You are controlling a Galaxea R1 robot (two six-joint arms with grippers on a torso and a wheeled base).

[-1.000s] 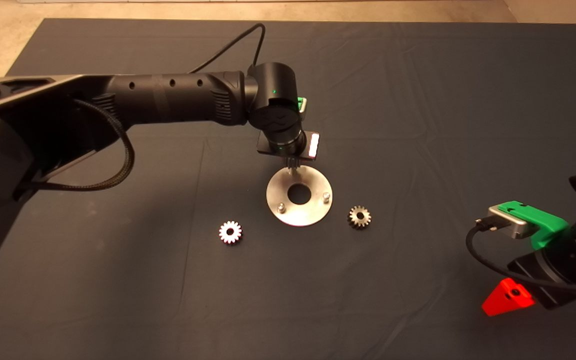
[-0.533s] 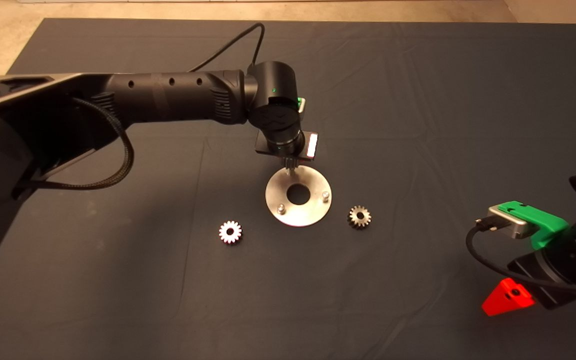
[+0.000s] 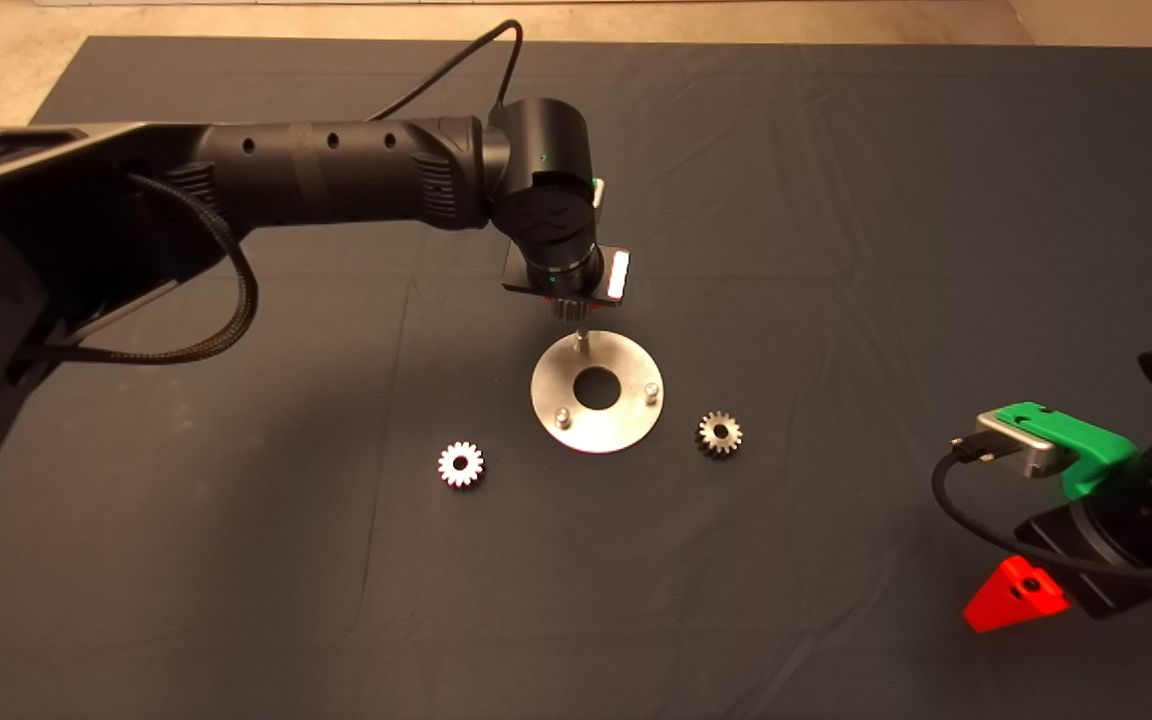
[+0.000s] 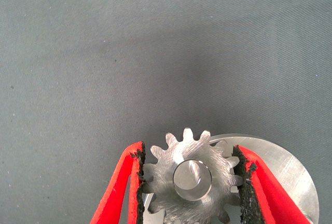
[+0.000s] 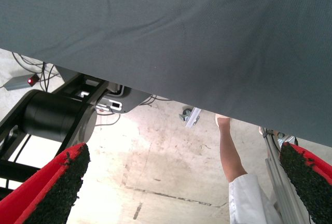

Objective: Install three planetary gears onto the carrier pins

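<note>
Head view: my left hand [image 3: 568,312] has lifted a bit, pinching one gear [image 3: 568,309] above the disc's [image 3: 597,391] far pin [image 3: 581,342], frame centre. Not seated yet.

Left wrist view: bore isn't lined up over the pin.

Right hand [image 3: 1014,595] waits spread, lower right.

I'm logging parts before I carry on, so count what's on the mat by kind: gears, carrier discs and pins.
Gears: 3, one held in the left gripper, two on the mat
Carrier disc: 1
Pins: 3
Total: 7

gripper [image 4: 191,182] clamping gear [image 4: 191,180], over disc [image 4: 288,175]
</note>
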